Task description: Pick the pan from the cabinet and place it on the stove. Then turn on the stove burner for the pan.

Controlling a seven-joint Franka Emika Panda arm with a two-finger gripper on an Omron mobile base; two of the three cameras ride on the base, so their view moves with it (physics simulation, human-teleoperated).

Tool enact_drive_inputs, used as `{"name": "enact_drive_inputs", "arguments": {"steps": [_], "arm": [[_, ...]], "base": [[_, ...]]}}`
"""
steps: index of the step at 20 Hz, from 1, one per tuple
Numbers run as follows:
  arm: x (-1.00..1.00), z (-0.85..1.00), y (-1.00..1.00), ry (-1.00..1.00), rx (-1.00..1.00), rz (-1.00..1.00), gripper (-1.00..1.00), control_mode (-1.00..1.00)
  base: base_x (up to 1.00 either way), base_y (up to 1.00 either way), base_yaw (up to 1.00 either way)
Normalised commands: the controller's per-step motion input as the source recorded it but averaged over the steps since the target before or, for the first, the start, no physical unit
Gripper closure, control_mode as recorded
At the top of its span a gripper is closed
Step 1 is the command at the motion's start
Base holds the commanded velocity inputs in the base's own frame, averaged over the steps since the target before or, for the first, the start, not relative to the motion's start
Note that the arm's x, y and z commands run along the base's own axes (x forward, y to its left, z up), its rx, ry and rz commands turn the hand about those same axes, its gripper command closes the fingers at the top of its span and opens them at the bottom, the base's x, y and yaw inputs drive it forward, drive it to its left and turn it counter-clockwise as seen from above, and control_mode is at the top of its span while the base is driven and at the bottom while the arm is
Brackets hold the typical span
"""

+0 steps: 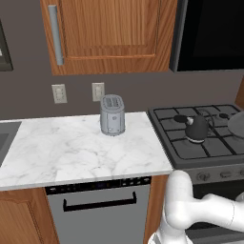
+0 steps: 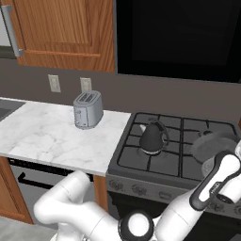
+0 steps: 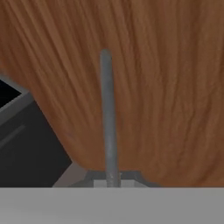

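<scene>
The pan (image 2: 212, 140), a round mottled grey disc with a darker rim, is held in my gripper over the right side of the black stove (image 2: 174, 162). My forearm (image 2: 217, 181) partly covers it. Its edge (image 1: 237, 125) also shows at the right border of the left base view. My arm reaches past the stove's front right corner and off the picture. The hand view looks closely at a reddish-brown cabinet door (image 3: 170, 87) with the pan's long grey handle (image 3: 108, 113) in front of it. Another upper cabinet (image 1: 109, 33) with a bar handle (image 1: 55, 34) hangs over the counter, door closed.
A small black kettle (image 2: 154, 136) stands on the stove's front left burner. A silver toaster (image 1: 112, 115) sits on the marble counter (image 1: 71, 152). Round knobs (image 2: 141, 189) line the stove front. A dishwasher (image 1: 102, 209) is below the counter. A black panel (image 3: 22, 144) borders the close door.
</scene>
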Motion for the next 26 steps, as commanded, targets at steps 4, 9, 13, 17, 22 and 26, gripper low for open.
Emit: {"name": "enact_drive_inputs", "arguments": {"steps": [4,9,13,17,22,26], "arm": [[0.00,-0.65,0.20,-0.01,-0.15,0.00,1.00,-1.00],[0.00,-0.58,0.37,0.00,-0.16,-0.01,1.00,-1.00],[0.00,-0.38,0.46,0.00,-0.12,-0.03,1.00,-1.00],[0.04,-0.19,0.33,0.00,-0.07,-0.04,1.00,-1.00],[0.06,-0.02,0.19,0.04,-0.07,-0.04,-1.00,-1.00],[0.10,0.00,0.29,0.09,-0.09,-0.04,-1.00,-1.00]], "base": [[0.00,0.00,0.00],[0.00,0.00,0.00],[0.00,0.00,0.00],[0.00,0.00,0.00],[0.00,0.00,0.00],[0.00,0.00,0.00]]}}
